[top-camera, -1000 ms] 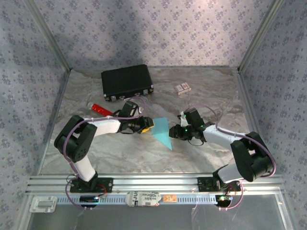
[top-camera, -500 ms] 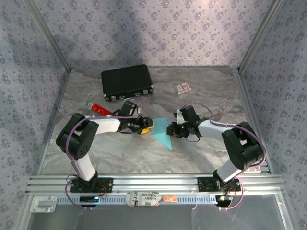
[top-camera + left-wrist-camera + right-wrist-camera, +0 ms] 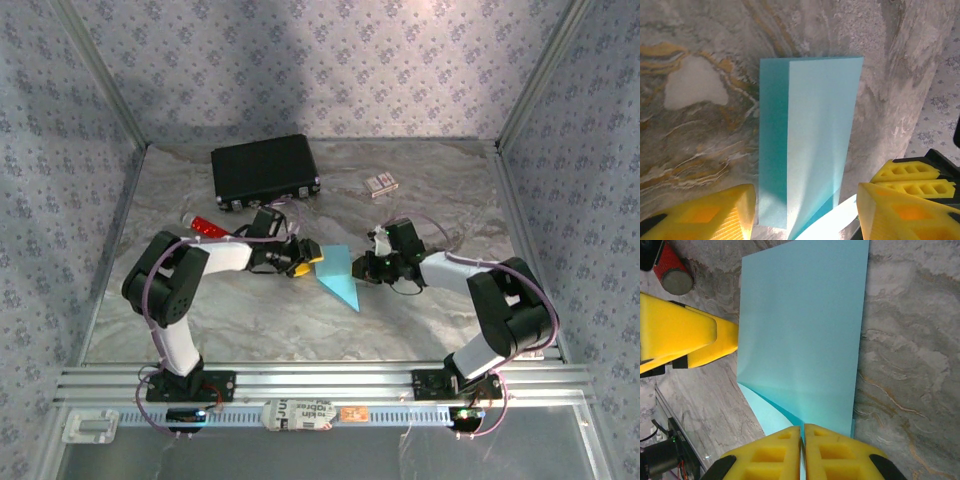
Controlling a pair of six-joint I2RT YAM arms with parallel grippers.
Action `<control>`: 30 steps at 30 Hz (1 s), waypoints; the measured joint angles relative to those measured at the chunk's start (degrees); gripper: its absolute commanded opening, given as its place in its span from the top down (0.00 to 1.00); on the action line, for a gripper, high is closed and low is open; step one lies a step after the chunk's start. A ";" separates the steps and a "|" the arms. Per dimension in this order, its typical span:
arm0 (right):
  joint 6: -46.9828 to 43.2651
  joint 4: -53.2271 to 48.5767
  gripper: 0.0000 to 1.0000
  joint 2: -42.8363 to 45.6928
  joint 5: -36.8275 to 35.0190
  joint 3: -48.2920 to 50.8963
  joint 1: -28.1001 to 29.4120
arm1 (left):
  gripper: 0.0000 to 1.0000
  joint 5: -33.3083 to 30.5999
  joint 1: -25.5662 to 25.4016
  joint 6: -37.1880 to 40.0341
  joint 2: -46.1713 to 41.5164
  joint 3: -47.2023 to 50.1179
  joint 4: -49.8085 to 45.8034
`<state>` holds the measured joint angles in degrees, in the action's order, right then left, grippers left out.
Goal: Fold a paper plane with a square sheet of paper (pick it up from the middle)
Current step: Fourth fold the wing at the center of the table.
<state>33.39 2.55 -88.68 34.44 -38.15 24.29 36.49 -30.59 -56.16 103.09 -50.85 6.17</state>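
cyan paper sheet (image 3: 338, 277), folded over on itself, lies mid-way across the marble table (image 3: 250, 320), between the two arms. right gripper (image 3: 803, 440) has its yellow fingers pressed together on the sheet's edge. left gripper (image 3: 805, 212) is spread apart, one finger at each side of the sheet's end.

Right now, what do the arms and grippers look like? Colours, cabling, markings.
The left arm and right arm have black joints, white links and looped lilac cables. The left gripper and right gripper carry yellow fingers with cut-out cells. A green light glows on the right wrist.
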 measured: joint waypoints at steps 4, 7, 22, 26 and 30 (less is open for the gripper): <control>0.02 0.94 0.89 0.04 0.61 0.33 -0.17 | 0.46 0.35 0.00 -0.11 0.33 -0.68 0.00; 0.02 1.46 0.89 0.20 1.01 0.90 -0.39 | 0.46 0.59 0.00 -0.37 1.01 -1.36 0.11; 0.22 2.69 0.84 1.07 0.90 3.13 -0.94 | 0.85 3.30 0.07 -3.32 5.27 -3.52 4.04; 0.22 0.76 0.66 2.36 -1.05 3.13 -0.96 | 0.89 4.26 0.07 -4.04 6.14 -3.61 6.64; -0.09 -4.98 0.53 8.83 -7.43 3.04 -0.61 | 0.97 4.70 0.07 -5.46 6.34 -3.61 8.17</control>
<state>33.30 -2.44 -79.85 27.00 -35.11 23.68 41.19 -30.52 -61.63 109.43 -54.46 14.35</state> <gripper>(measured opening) 0.428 0.058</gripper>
